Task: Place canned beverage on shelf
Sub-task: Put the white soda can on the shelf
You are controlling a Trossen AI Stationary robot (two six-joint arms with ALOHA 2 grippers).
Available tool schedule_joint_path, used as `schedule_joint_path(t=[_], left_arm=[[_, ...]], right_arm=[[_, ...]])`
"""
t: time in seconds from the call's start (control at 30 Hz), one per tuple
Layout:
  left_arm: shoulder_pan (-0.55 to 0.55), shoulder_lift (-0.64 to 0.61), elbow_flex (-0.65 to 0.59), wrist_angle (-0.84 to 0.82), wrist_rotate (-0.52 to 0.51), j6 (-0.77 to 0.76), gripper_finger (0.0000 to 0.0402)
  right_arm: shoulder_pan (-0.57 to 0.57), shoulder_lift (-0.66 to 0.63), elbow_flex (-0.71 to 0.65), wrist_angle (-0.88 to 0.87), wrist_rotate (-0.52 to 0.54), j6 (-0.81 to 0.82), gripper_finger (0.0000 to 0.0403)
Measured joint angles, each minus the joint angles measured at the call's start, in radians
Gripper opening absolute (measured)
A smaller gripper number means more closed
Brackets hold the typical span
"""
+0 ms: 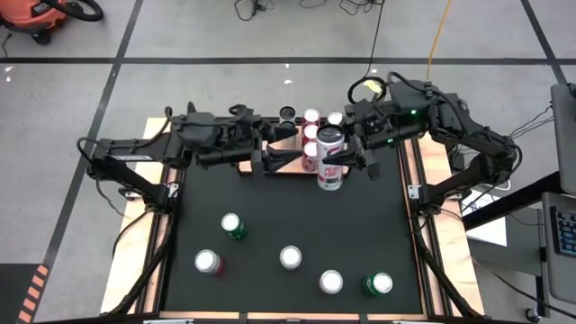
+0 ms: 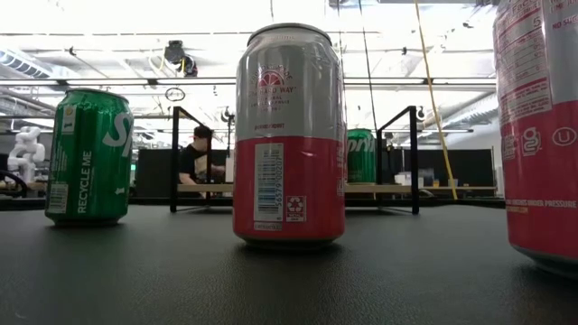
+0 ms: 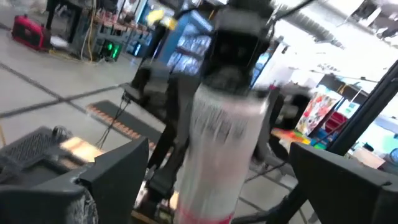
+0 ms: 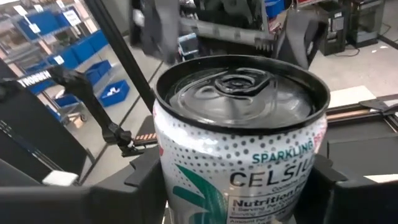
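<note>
Overhead, both dark arms meet at the far edge of the black mat (image 1: 288, 225), over the light-brown wooden shelf (image 1: 286, 151). The right gripper (image 1: 346, 149) is pinched on a tall white Celsius can (image 1: 330, 158) with pink lettering, holding it upright at the near edge of the shelf; the right wrist view shows this can (image 4: 239, 143) from just above, its silver lid and pull tab facing the camera and the gripper's dark fingers (image 4: 339, 186) pressed against its sides. The left gripper (image 1: 263, 158) sits just beside the can on the opposite side with its fingers spread wide and nothing between them; in the left wrist view its two dark fingers (image 3: 115, 171) stand apart at either side, with the white can (image 3: 217, 149) a little way ahead, gripped from above by the other arm. Five cans already stand on the shelf: a dark-topped can (image 1: 287, 114), three pink-and-white cans (image 1: 311, 118) (image 1: 310, 133) and a silver-topped can (image 1: 335, 119). Five more cans stand upright, well apart, on the near half of the mat: a green can (image 1: 232, 225), a red can (image 1: 208, 262), a silver-topped can (image 1: 290, 257), another silver-topped can (image 1: 330, 282) and a second green can (image 1: 379, 284). The low view shows a green Sprite can (image 2: 89, 155) and a pink-and-white can (image 2: 289, 135) in front of the shelf's black brackets (image 2: 413, 158), and a person (image 2: 194, 158) in the room behind.
</note>
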State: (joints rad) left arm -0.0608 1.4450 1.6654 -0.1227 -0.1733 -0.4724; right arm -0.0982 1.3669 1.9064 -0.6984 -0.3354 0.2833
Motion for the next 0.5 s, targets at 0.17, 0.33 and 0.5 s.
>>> schedule_joint_path(t=[0.17, 0.33, 0.5], left_arm=[[0.011, 0.019, 0.037, 0.003, 0.000, 0.007, 0.0393], [0.021, 0.030, 0.037, -0.025, -0.002, 0.010, 0.0399], [0.039, 0.041, 0.037, -0.057, 0.011, 0.017, 0.0400]], right_arm=[[0.002, 0.025, 0.000, -0.005, 0.000, -0.029, 0.0225], [0.002, 0.036, 0.000, -0.005, -0.005, -0.047, 0.0226], [0.002, 0.041, 0.000, -0.012, -0.006, -0.068, 0.0226]])
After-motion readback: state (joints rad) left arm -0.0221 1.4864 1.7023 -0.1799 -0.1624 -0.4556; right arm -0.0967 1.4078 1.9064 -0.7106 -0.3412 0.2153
